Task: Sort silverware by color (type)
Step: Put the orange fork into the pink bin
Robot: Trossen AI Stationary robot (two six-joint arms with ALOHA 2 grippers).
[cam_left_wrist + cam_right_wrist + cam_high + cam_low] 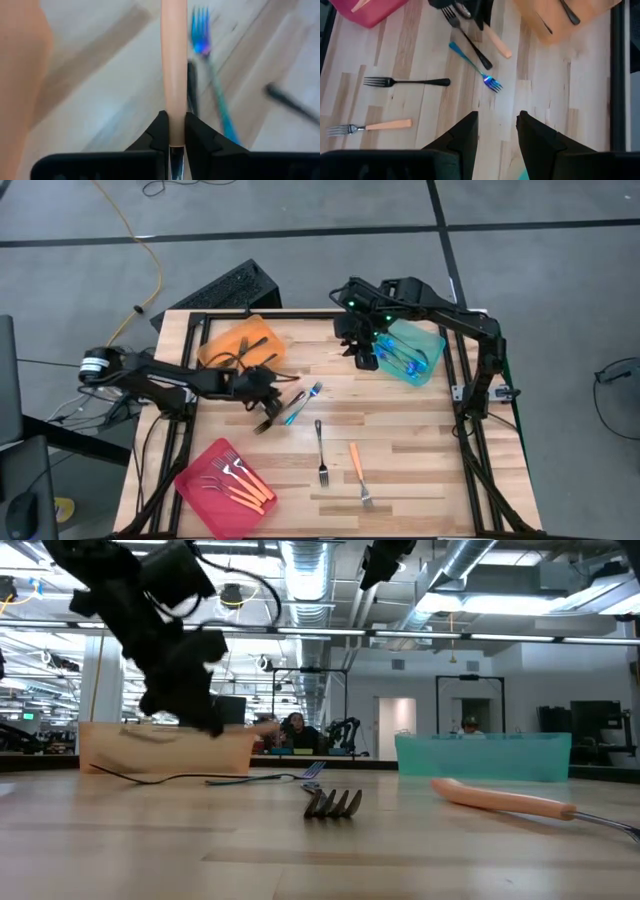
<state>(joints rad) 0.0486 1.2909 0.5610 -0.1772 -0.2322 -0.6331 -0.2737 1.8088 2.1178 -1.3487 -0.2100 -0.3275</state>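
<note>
Both arms are matte black and jointed; the right arm shows small green lights, and its fingers are dark and wedge-shaped.

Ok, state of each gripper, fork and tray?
Left gripper: shut on orange plastic-handled spoon.
Right gripper: open, empty.
Blue metallic fork: loose on table.
Dark metal fork: loose on table.
Orange-handled fork: loose on table.
Translucent teal tray: holds blue forks.
Pink tray: holds orange-handled forks.
Orange tray: holds dark forks.

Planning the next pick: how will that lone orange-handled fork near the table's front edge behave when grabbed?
The orange-handled fork looks rigid and light. It lies flat, so it will likely slide rather than roll. Its smooth handle may slip unless gripped squarely, as the left gripper grips one.
</note>
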